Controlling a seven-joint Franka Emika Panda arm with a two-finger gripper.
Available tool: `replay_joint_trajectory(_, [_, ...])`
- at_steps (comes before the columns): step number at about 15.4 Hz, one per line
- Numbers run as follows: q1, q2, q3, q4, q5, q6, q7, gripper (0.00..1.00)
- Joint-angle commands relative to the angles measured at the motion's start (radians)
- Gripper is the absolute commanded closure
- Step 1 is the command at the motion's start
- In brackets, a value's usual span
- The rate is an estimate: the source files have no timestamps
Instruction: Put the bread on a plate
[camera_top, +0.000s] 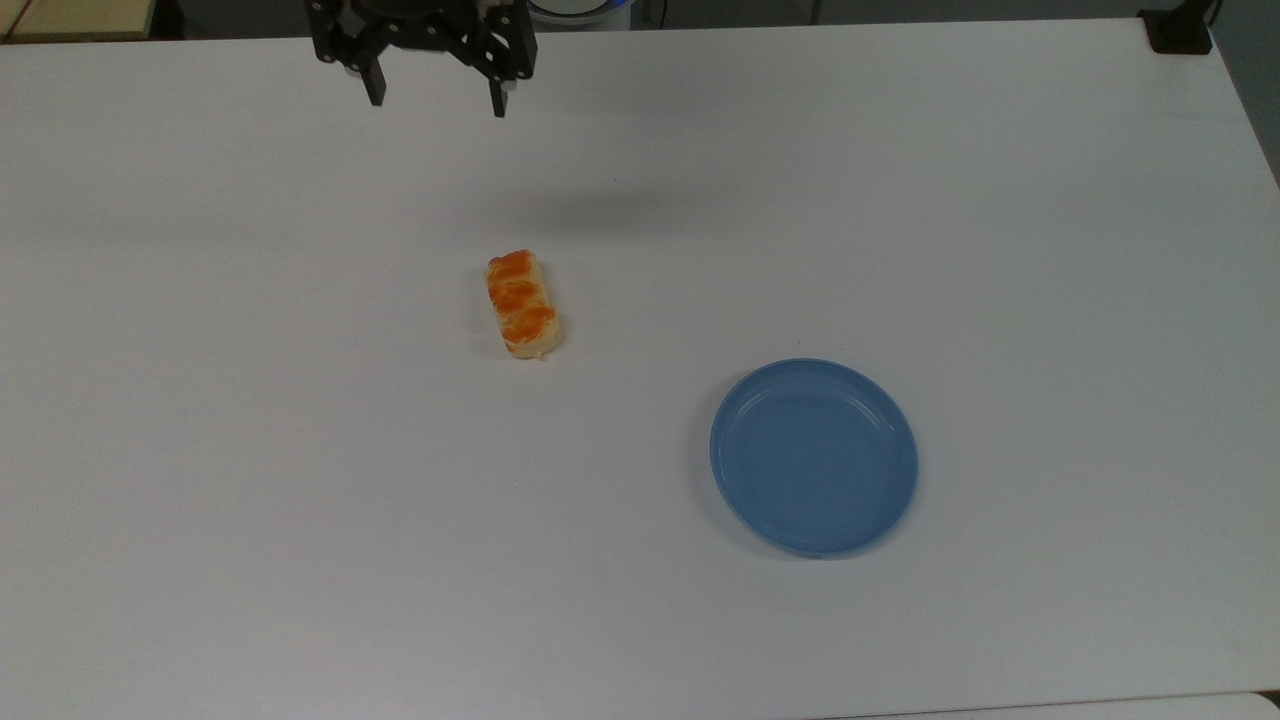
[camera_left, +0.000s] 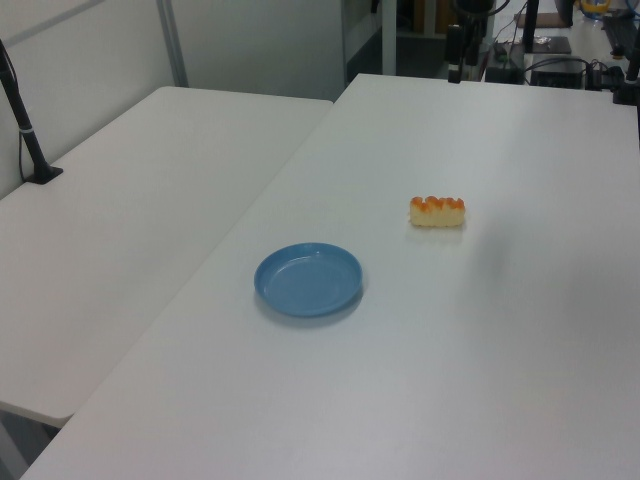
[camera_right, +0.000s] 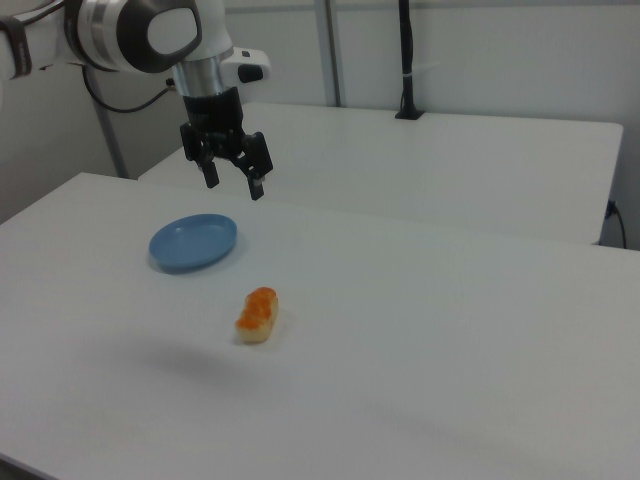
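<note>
Pale-yellow bun (camera_top: 524, 304), three glossy orange-brown lobes on top: lies flat on white table (camera_top: 300, 500), below and fwd of claw (camera_top: 437, 99) in top view, well apart from it. Claw: black two-finger, fingers spread, empty, raised above tabletop. Handling est.: light, soft, squashes easily, glazed top prob. slick; take across short width at mid-length, on the pale sides. Light-blue plastic plate (camera_top: 733, 490): empty, beyond bun toward top view's lower right. Surface matte, flat. Room: second white table adjoining, black post clamped to it.

The top view's upper edge crops the end effector (camera_top: 437, 98).
</note>
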Motion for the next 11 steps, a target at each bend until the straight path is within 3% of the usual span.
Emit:
replay_joint_trajectory(1, [-0.026,-0.012,0.024,-0.009,-0.001,-0.046,-0.064,0.0])
replay_joint_trajectory(11, [-0.024,-0.014,0.028,-0.024,-0.001,-0.046,-0.064,0.0])
